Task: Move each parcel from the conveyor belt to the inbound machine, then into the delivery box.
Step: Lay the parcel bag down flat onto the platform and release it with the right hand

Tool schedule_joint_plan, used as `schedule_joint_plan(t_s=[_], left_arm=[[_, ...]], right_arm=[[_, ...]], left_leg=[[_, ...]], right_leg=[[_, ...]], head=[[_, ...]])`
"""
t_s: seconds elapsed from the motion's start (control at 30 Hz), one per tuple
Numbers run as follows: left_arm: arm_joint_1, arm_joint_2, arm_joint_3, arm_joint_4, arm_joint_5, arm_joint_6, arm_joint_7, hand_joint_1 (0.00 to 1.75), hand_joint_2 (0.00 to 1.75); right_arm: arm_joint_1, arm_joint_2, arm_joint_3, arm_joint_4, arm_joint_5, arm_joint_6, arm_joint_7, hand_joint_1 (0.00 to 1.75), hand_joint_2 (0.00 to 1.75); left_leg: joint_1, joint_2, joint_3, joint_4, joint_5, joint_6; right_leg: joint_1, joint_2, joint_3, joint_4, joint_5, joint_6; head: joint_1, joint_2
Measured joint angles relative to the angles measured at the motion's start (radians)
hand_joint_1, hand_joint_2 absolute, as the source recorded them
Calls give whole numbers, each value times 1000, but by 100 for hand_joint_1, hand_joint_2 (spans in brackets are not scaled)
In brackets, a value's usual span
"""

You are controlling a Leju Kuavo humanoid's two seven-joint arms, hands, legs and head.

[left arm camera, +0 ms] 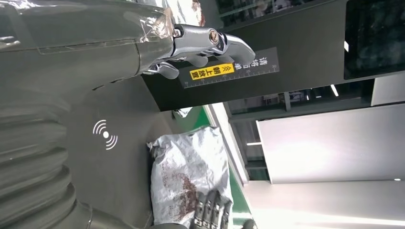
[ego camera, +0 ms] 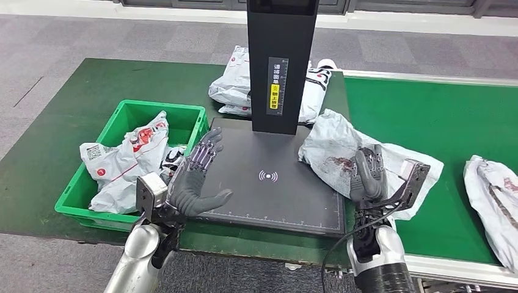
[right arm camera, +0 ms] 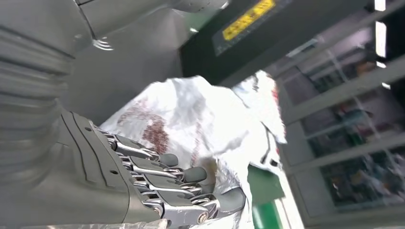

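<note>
- Head view: the right hand [ego camera: 368, 174] sits on the grey parcel [ego camera: 333, 149], its fingers curled over the crumpled plastic. That reads as a grip, though the palm side is hidden. The parcel lies partly on the green conveyor belt [ego camera: 440, 122] and partly over the right edge of the inbound machine [ego camera: 269, 177]. Its long axis runs slantwise from near the machine's black post [ego camera: 282, 61] down toward the hand. The scan mark on the machine lies to the left of the parcel, so I judge the coming move to be a short drag or lift leftward. The left hand [ego camera: 195, 183] is spread and holds nothing, standing over the machine's left edge beside the green delivery box [ego camera: 192, 116], which already has parcels in it. The right hand is plainly the nearer one.
- Left wrist view: the left hand's fingers [left arm camera: 210, 40] are open on nothing. Across the machine plate lies the grey parcel, with the right hand's dark fingers on its near end.
- Right wrist view: the right hand's fingers [right arm camera: 162, 176] press into the parcel's wrinkled skin. I cannot tell where the thumb lies. The post stands beyond the parcel.
</note>
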Motion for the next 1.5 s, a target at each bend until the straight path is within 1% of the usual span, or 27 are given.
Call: schedule_joint_plan(t_s=[0.07, 0.23, 0.3, 0.37, 0.47, 0.6, 0.73, 0.9, 1.17, 1.27, 1.4, 1.5], left_arm=[[0, -1, 0, 0, 0, -9, 4, 0, 175], [-1, -1, -4, 0, 0, -35, 13, 0, 175], [-5, -1, -11, 3, 0, -43, 15, 0, 175], [-17, -1, -19, 11, 0, -48, 15, 0, 175], [-34, -1, -28, 26, 3, -49, 16, 0, 175], [-42, -1, -34, 38, 6, -49, 15, 0, 175], [-48, 0, -41, 42, 7, -48, 14, 0, 175], [-49, 0, -44, 43, 8, -48, 13, 0, 175], [-49, 0, -44, 45, 9, -48, 13, 0, 175], [-50, 0, -45, 47, 12, -49, 11, 0, 175], [-56, -1, -50, 48, 19, -52, 10, 0, 175], [-67, -2, -52, 52, 21, -52, 10, 0, 175]], right_arm=[[-11, -2, 26, 24, 101, 28, 39, 0, 175], [-88, -13, 161, 90, 461, 105, 174, 0, 175], [-146, -14, 210, 120, 582, 150, 223, 0, 175], [-228, -14, 258, 170, 701, 196, 260, 0, 175], [-355, -10, 317, 261, 818, 232, 280, 0, 175], [-469, 1, 368, 352, 887, 252, 280, 0, 175], [-542, 16, 401, 418, 909, 266, 280, 0, 175], [-573, 26, 408, 457, 912, 268, 280, 0, 175], [-585, 33, 409, 483, 915, 275, 276, 0, 175], [-605, 37, 423, 497, 917, 309, 266, 0, 175], [-670, 54, 449, 531, 881, 391, 247, 0, 175], [-728, 68, 474, 555, 874, 451, 252, 0, 44]], left_leg=[[0, 1, 0, 0, 0, 0], [0, 1, 0, 0, 1, -1], [0, 1, 0, 0, 1, -1], [0, 1, 0, 0, 2, -1], [0, 0, 0, 0, 3, 0], [0, 0, 0, 0, 4, 0], [0, -1, 0, 0, 4, 0], [0, -1, -1, 0, 3, 0], [0, -1, -1, 0, 3, 0], [0, -1, -1, 0, 3, 0], [0, 0, -1, 0, 4, 0], [0, -1, -1, 0, 4, 0]], right_leg=[[0, 0, 0, 0, 0, 0], [0, 1, 0, 1, 0, 0], [0, 1, 0, 1, 1, -1], [0, 1, -1, 1, 2, -1], [0, 0, -1, 1, 2, 0], [0, 0, 0, 2, 2, 0], [0, -1, 0, 1, 2, 0], [0, -1, 0, 1, 2, 0], [0, -1, 0, 1, 2, 0], [0, 0, 0, 1, 2, 0], [0, 0, -1, 2, 2, 0], [0, 0, -1, 2, 2, 0]], head=[[0, 0], [0, 0], [0, 0], [0, 0], [0, 0], [0, 0], [0, 0], [0, 0], [0, 0], [0, 0], [0, 0], [0, 0]])
